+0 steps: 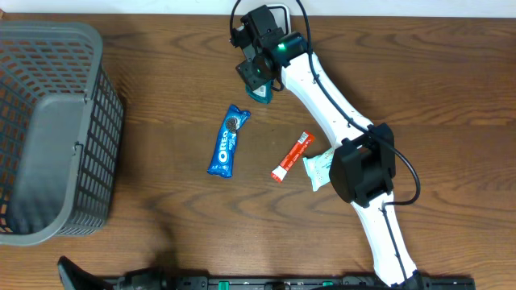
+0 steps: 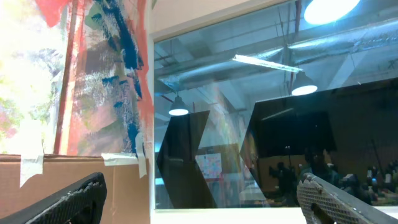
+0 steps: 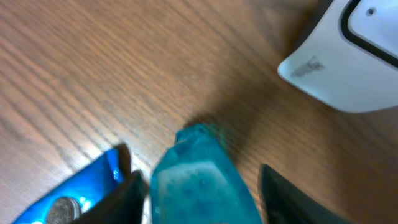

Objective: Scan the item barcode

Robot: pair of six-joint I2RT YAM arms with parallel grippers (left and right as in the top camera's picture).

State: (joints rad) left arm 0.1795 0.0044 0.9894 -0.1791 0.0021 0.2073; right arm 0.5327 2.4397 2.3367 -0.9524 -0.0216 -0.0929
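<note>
Straddling a teal packet (image 3: pixel 194 177), the right hand (image 3: pixel 199 186) sits partway closed; its fingers grip it. The packet is glossy, translucent teal, held above the table (image 3: pixel 93 74) between the fingers. We see no barcode. A blue pack (image 1: pixel 228 141) near the hand reads "OREO". A white device (image 3: pixel 348 56) just beyond the hand is cut off, its grey mark unreadable. The left hand (image 2: pixel 202 185) is wide open and empty.

Table (image 1: pixel 161 121) lies open between basket (image 1: pixel 101 129) and Oreo pack (image 1: pixel 228 142); right arm (image 1: pixel 322 89) seemingly overhangs the white packet (image 1: pixel 319 167).
</note>
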